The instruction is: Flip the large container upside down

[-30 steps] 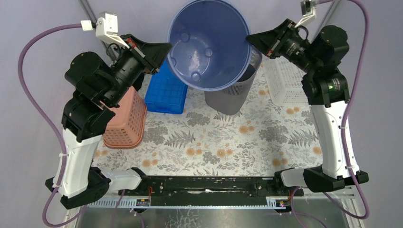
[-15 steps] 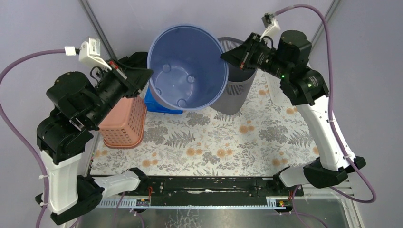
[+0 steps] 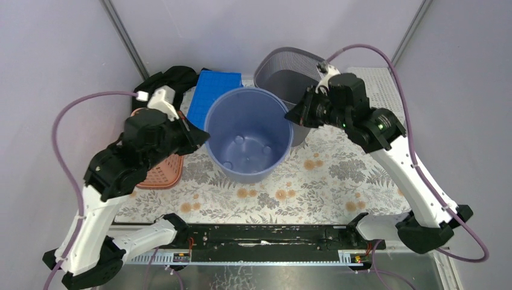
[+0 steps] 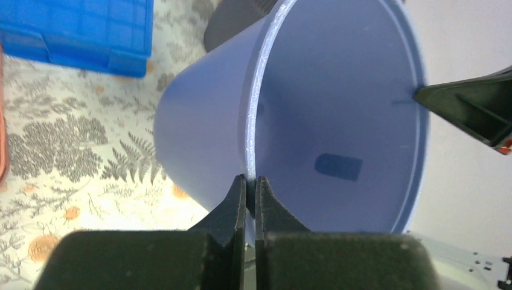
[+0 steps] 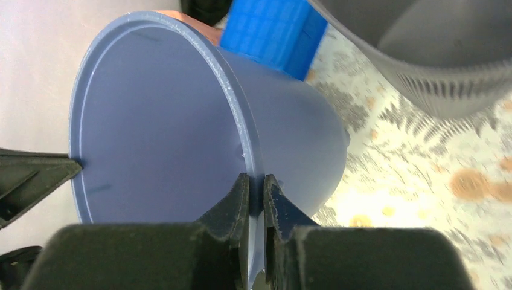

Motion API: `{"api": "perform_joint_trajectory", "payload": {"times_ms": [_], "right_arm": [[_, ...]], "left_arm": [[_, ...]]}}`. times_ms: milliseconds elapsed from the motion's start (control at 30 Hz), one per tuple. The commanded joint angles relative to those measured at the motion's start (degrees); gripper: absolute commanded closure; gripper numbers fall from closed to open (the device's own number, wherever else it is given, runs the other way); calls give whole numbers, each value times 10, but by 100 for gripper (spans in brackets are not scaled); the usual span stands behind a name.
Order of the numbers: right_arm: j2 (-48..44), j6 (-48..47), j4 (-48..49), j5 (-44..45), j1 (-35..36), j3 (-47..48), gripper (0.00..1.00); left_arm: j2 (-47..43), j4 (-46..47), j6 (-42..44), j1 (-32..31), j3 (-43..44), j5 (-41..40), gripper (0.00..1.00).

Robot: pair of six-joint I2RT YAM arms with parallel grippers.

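The large container is a blue plastic bucket (image 3: 247, 136), mouth up and held a little above the patterned mat in the top view. My left gripper (image 3: 204, 139) is shut on its left rim, and my right gripper (image 3: 290, 118) is shut on its right rim. The left wrist view shows the bucket (image 4: 338, 109) with its rim pinched between my left gripper (image 4: 250, 181). Seen from the right wrist, the bucket (image 5: 163, 121) has its rim clamped by my right gripper (image 5: 256, 180). The opposite gripper's tip shows at the far rim in each wrist view.
A grey mesh bin (image 3: 287, 69) stands right behind the bucket. A blue crate (image 3: 211, 90) lies back left, a pink basket (image 3: 158, 172) under my left arm, a white basket (image 3: 377, 81) at the back right. The floral mat (image 3: 326, 181) covers the table.
Both arms have carried the bucket from high at the back down and toward the near side. Its mouth has turned from facing the camera to facing more upward.
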Motion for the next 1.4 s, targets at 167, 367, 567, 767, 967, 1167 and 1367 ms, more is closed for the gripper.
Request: {"api": "perform_joint_trajectory", "payload": {"times_ms": [167,367,567,767,967,1167,1367], "right_arm": [[-109,33,14,35,28,-111,100],[-137,22,-16,70,28,-138,100],[-148,19,-17,89,28,-174,100],[-147,18,-20,100,28,-193,100],[-149,15,-45,129,27,-187,71],[-147,1,-80,160,28,-153,46],[-137,-12,-107,179,27,-115,33]], "left_arm": [[13,124,-18,-13,-109,189,100],[11,148,-19,-15,-158,210,100],[13,166,-18,-17,-185,223,97],[24,181,-13,-18,-190,235,80],[33,202,-10,-19,-195,248,67],[36,223,-11,-19,-204,257,57],[29,245,-5,-19,-204,266,46]]}}
